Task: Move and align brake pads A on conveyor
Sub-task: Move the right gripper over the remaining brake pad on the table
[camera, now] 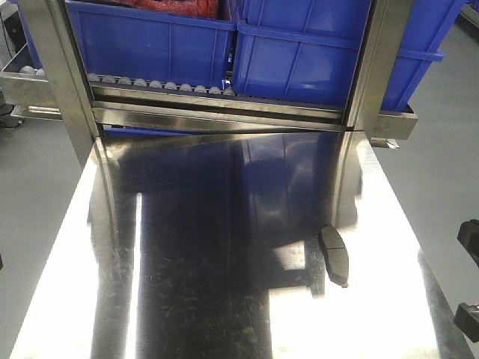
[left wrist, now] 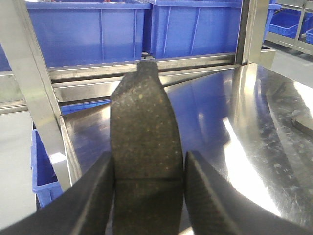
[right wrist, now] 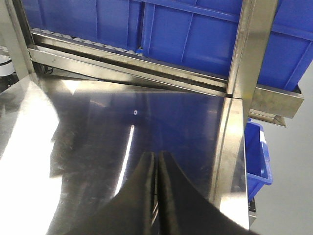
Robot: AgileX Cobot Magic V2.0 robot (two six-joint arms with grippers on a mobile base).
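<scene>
In the left wrist view my left gripper (left wrist: pixel 148 159) is shut on a brake pad A (left wrist: pixel 143 112), a dark speckled oblong that sticks out forward between the fingers (left wrist: pixel 93 191), with its centre groove just short of the tips. A second pad (camera: pixel 334 254) lies flat on the shiny steel table (camera: pixel 187 299) at the right of the middle; its edge also shows in the left wrist view (left wrist: pixel 304 122). My right gripper (right wrist: pixel 157 155) hangs over the table's right part, shut with nothing in it. The conveyor is in view at the table's far end.
Large blue bins (camera: pixel 299 52) stand on a roller rack (camera: pixel 165 86) at the table's far end, framed by steel uprights (camera: pixel 56 75). A smaller blue bin (right wrist: pixel 257 156) sits below the table's right edge. Dark robot parts (camera: pixel 469 243) show at the right border.
</scene>
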